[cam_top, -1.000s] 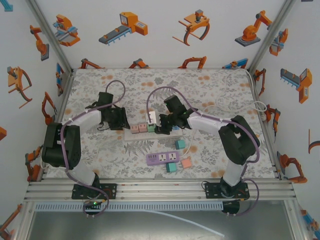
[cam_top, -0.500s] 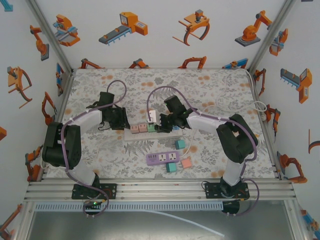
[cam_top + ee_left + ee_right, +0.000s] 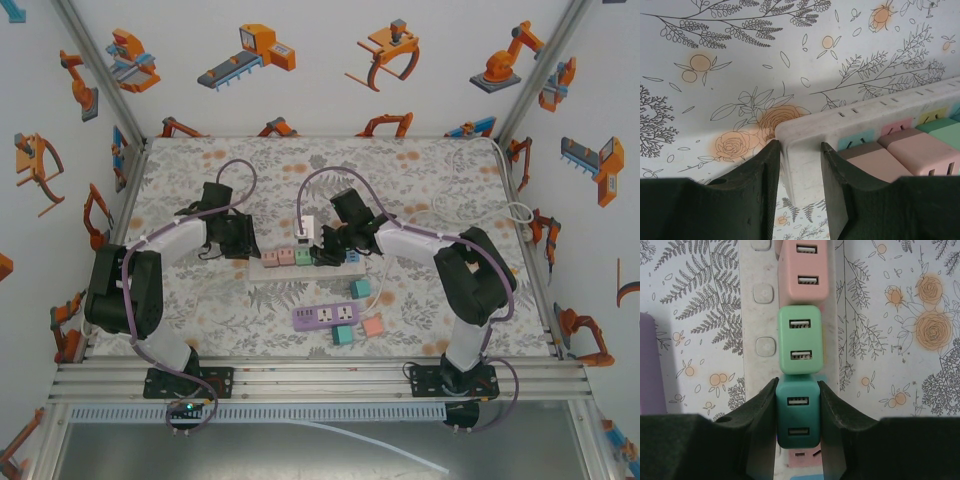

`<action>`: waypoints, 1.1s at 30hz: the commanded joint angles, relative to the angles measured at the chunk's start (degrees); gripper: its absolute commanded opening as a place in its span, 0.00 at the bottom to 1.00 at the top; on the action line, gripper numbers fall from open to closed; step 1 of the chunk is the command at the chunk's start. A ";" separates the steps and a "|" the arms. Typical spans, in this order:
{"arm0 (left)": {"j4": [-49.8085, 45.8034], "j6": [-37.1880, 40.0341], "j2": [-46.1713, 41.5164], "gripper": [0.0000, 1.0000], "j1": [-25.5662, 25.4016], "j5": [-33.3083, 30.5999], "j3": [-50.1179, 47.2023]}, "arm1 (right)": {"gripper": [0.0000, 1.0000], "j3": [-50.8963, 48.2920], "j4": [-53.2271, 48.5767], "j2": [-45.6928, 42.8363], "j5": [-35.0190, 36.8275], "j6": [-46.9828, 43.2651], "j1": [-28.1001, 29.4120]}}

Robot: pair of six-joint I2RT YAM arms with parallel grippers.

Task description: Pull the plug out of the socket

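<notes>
Risk: strip lift. Your right gripper (image 3: 797,386) clamps the teal plug (image 3: 798,415), which is seated in the power strip (image 3: 762,315) at table centre. Your left gripper (image 3: 800,145) pinches the strip's left end. If that pinch slips, the strip rises with the plug. A tilted pull may jam it against the green plug (image 3: 799,340).

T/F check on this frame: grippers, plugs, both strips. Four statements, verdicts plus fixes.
1. The right gripper has its fingers on either side of the dark teal plug. True.
2. The left gripper holds a pink plug. False: its fingers straddle the end of the white power strip.
3. A light green plug sits next to the dark teal plug on the white power strip. True.
4. The purple power strip lies farther from the arm bases than the white power strip. False: it lies nearer them.
</notes>
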 commanded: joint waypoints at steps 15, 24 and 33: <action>-7.45 0.92 4.32 0.39 -4.86 -9.01 -0.89 | 0.17 5.06 2.17 -1.97 -2.67 1.78 -0.27; -7.98 -0.73 3.45 0.39 -7.83 -16.59 -1.66 | 0.16 6.87 -1.11 -0.99 1.20 -1.79 0.02; -8.48 -1.10 1.69 0.40 -8.03 -16.16 -1.69 | 0.15 6.15 1.73 -2.61 -0.40 1.07 -0.09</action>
